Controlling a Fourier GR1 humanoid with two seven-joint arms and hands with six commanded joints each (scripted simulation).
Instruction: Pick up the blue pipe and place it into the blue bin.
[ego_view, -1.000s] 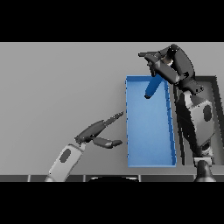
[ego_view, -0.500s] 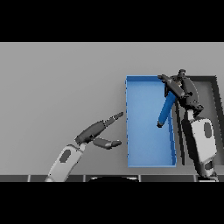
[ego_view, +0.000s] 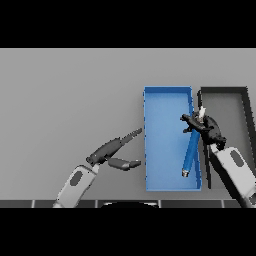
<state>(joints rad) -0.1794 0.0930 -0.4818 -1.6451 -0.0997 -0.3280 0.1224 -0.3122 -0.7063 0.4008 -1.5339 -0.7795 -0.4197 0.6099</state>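
On the grey table (ego_view: 65, 90), a wide bare stretch is lying open to the left and behind the blue bin (ego_view: 150, 150), which is standing upright with its long sides running away from the robot; just beside its right wall a black bin (ego_view: 245, 100) is sitting parallel, the two nearly touching. Inside the blue bin, the blue pipe (ego_view: 190, 152) is leaning along the right wall, its lower end sitting near the front right corner of the floor and its upper end rising to the right hand (ego_view: 202, 126), whose fingers are curling round the pipe's top while a pale tip is poking out above them. Over the black bin the right forearm is reaching in from the lower right. Well apart to the left, the left hand (ego_view: 114, 150) is hovering above bare table with its fingers stretched straight toward the bin's left wall and its thumb spread out below them, holding nothing. Compared with half a second ago, the right hand is sitting lower and nearer the robot, and the pipe is reaching deeper into the bin; the left hand is staying where it was. No writing or labels are showing anywhere.
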